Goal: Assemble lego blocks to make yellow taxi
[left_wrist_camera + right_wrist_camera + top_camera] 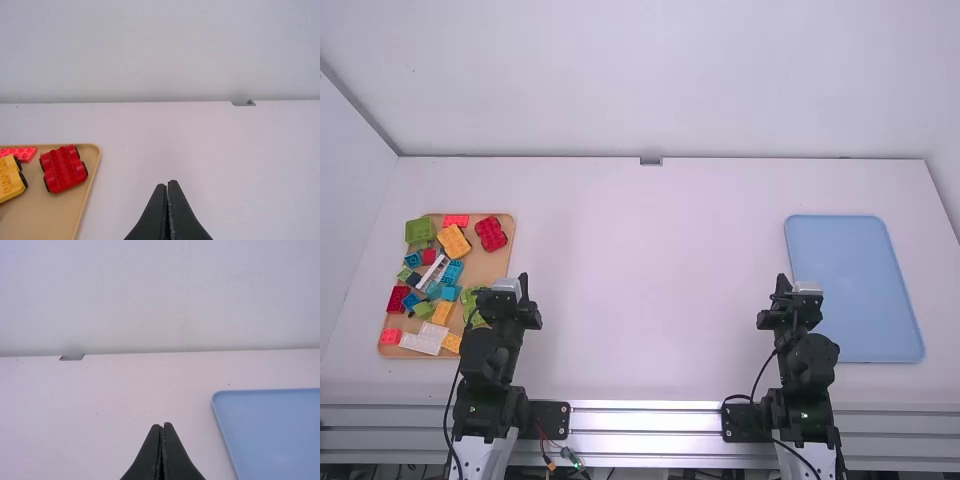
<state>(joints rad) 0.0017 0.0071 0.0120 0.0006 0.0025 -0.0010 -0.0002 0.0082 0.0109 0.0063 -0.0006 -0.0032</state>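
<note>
Clenched on nothing, the left claw hangs over the counter just beside the tan tray, and the right claw, likewise clenched with nothing between its tips, hangs near the blue tray. Each arm stands folded close to its own base, which looks like a ready pose: the loose parts lie within the left one's reach, while the middle is left for both to work in. The task's pieces are jumbled in the tan tray, on the left arm's side, presumably gathered there so nothing strays and each can be picked out by colour. Toward its far end lie a yellow wheeled block and, beside it, a red wheeled block, both turned askew; the yellow one would make a sensible chassis for a taxi, the red one perhaps a decoy. Smaller yellow blocks lie nearer the camera, likely meant for the body, with green blocks, a white bar and pale plates among the rest. The blue tray probably marks where the finished taxi should go. As the job seems at its very start, the next move calls for spreading the left claw above the yellow wheeled block; crowding could nudge its neighbours.
</note>
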